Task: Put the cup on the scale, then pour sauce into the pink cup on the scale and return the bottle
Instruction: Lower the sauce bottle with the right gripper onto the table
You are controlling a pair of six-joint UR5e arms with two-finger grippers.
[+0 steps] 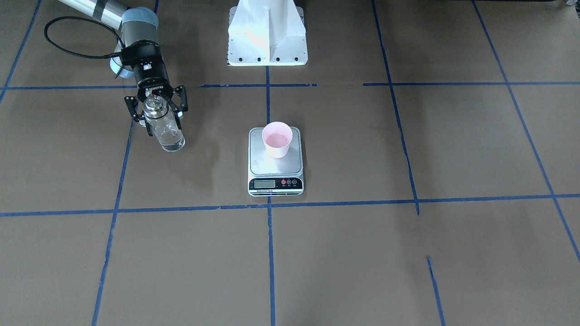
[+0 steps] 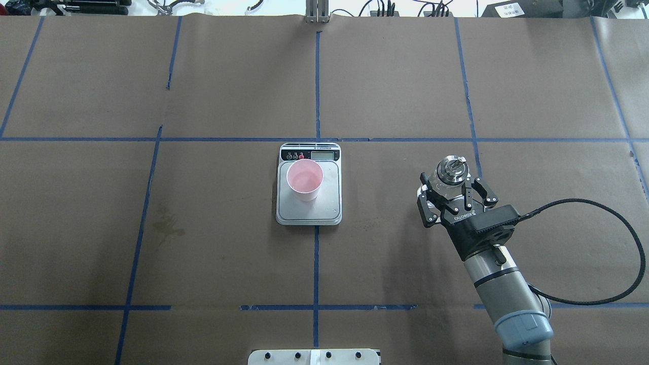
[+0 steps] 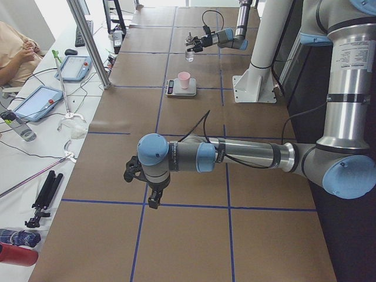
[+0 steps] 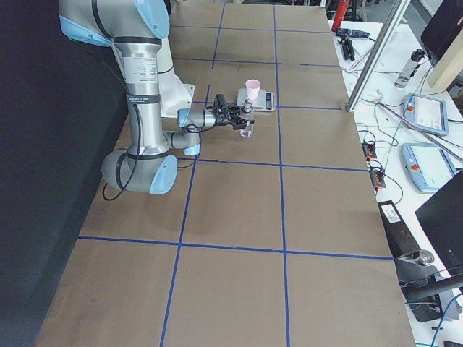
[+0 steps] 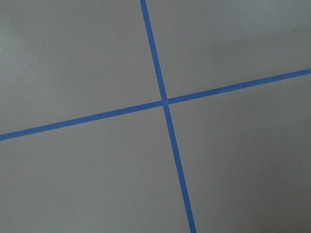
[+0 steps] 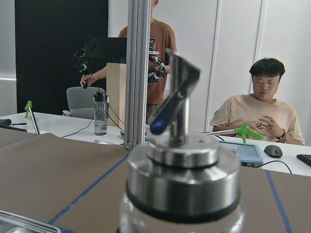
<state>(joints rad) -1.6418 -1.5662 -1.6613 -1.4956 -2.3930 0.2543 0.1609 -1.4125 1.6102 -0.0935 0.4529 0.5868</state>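
Right arm's out over the table (image 1: 408, 253), and the right gripper (image 1: 163, 122) comes in side-on at the bottle (image 1: 168, 136). There's a black finger on either flank of the glass, holding it between them. The bottle is upright with its silver pourer cap on top and its base up off the paper, by the look of it. A shallow layer of clear sauce (image 1: 172, 144) sits in the bottom. It's on the robot's right side, well apart from the scale (image 1: 260, 165) and just beside a blue tape line (image 2: 472, 152). The scale lies flat at the middle of the table with its black display strip on the far side from the robot. The pink cup (image 1: 277, 140) stands upright on the steel platform, toward the edge nearest the robot in the front view. The left gripper (image 3: 153, 197) hangs high over bare paper, well away from the scale. It shows only in the side view, but it's holding nothing.
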